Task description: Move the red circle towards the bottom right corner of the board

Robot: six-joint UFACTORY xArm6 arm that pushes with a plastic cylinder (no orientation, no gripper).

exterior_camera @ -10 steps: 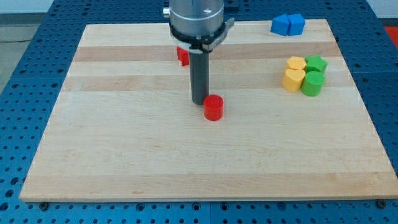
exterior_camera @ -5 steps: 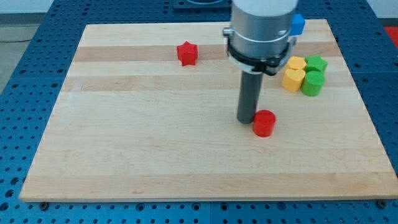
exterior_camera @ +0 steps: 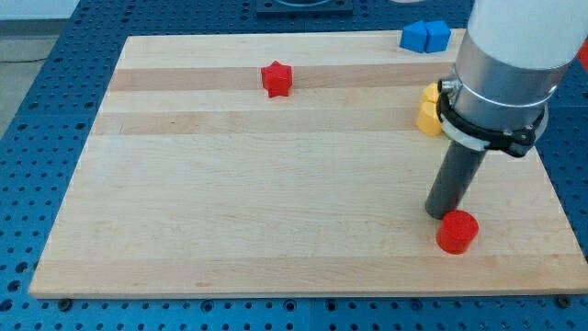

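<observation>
The red circle [exterior_camera: 457, 232] lies low on the wooden board [exterior_camera: 230, 211], towards the view's bottom right. My tip [exterior_camera: 441, 214] stands right against its upper left side. The arm's grey body rises above the rod at the view's right and hides part of the blocks behind it.
A red star [exterior_camera: 276, 78] sits at the view's top centre. Two blue blocks [exterior_camera: 424, 36] sit at the top right edge. Two yellow blocks [exterior_camera: 428, 108] show partly beside the arm; the green blocks are hidden behind it.
My tip and the red circle have moved together towards the view's bottom right, from the board's middle to near its lower right. The arm now covers the green blocks.
</observation>
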